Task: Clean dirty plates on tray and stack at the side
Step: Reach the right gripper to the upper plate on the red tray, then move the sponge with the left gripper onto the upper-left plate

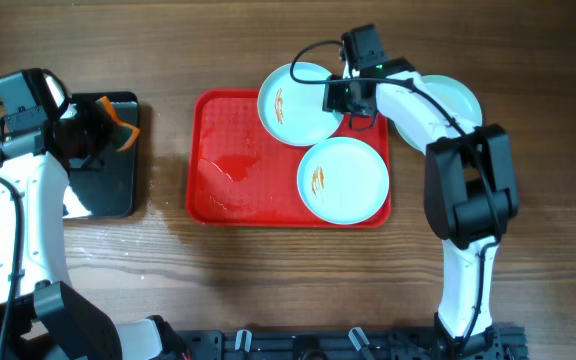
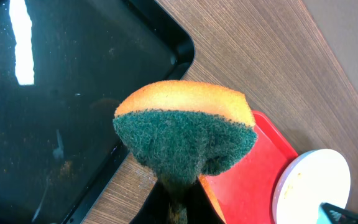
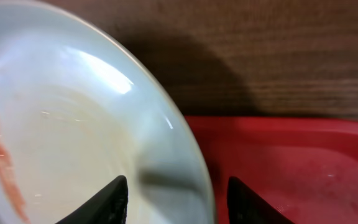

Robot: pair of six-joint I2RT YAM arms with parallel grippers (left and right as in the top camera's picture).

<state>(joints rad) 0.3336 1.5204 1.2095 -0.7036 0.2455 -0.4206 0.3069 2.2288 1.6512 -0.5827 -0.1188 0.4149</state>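
Observation:
Two dirty plates lie on the red tray [image 1: 233, 170], each with an orange-brown smear: one at the back [image 1: 293, 105], one at the front right [image 1: 343, 180]. My right gripper [image 1: 353, 100] is at the back plate's right rim. In the right wrist view its jaws [image 3: 178, 199] stand apart astride that rim, one finger over the plate [image 3: 73, 124], the other over the tray [image 3: 291, 162], with gaps on both sides. My left gripper [image 2: 182, 199] is shut on a sponge [image 2: 185, 134], orange with a green scouring face, held above the black tray's [image 2: 55, 93] corner.
A third pale plate [image 1: 458, 95] lies on the wooden table right of the red tray, partly under my right arm. The glossy black tray [image 1: 108, 190] sits at the far left. Wet patches glisten on the red tray's left half [image 1: 218, 175].

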